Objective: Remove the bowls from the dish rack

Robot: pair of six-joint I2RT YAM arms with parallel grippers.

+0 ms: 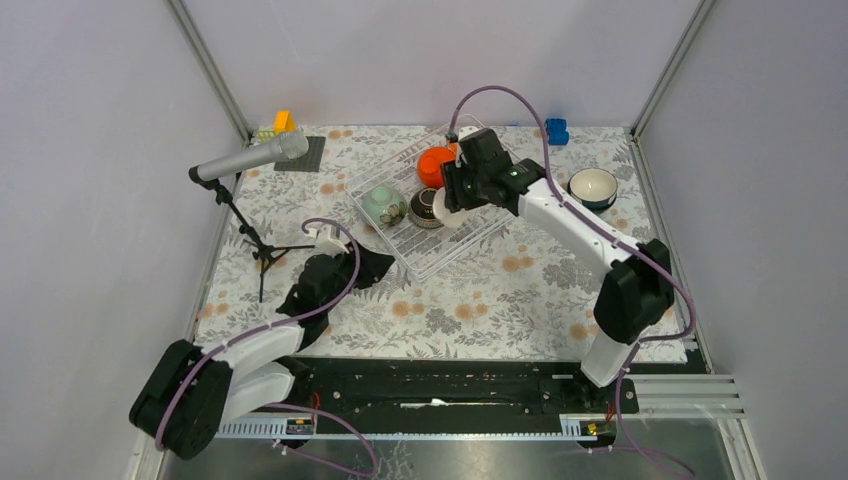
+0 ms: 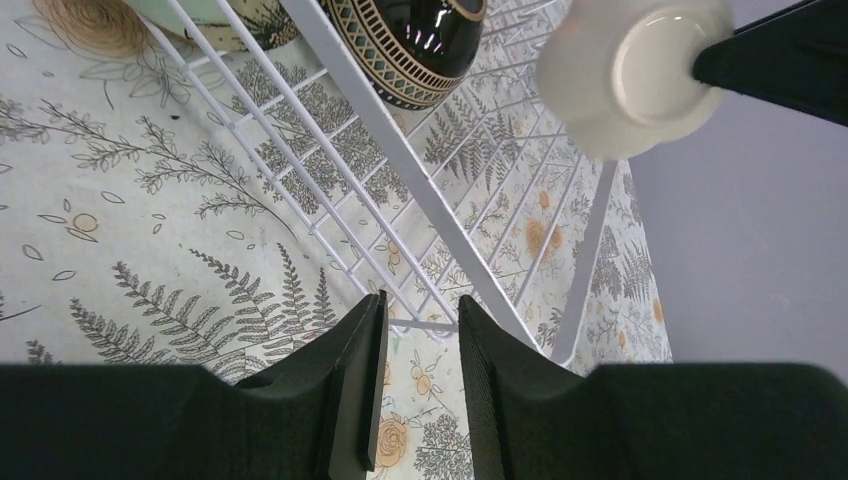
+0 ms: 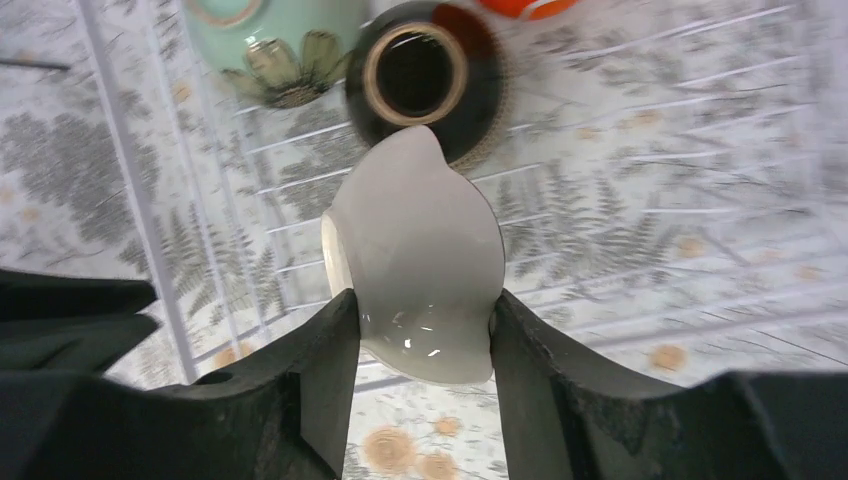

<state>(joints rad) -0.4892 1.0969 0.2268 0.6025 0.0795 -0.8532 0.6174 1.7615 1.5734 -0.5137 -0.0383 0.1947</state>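
White bowl (image 3: 420,280) held abv dish rack (image 1: 452,250).

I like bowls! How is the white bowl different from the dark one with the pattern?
The white bowl is plain; the dark bowl has a patterned band. The white bowl is pinched in the right gripper, tipped on its side above the dish rack; the dark bowl rests in the rack, seemingly upside down. Both are small and round.
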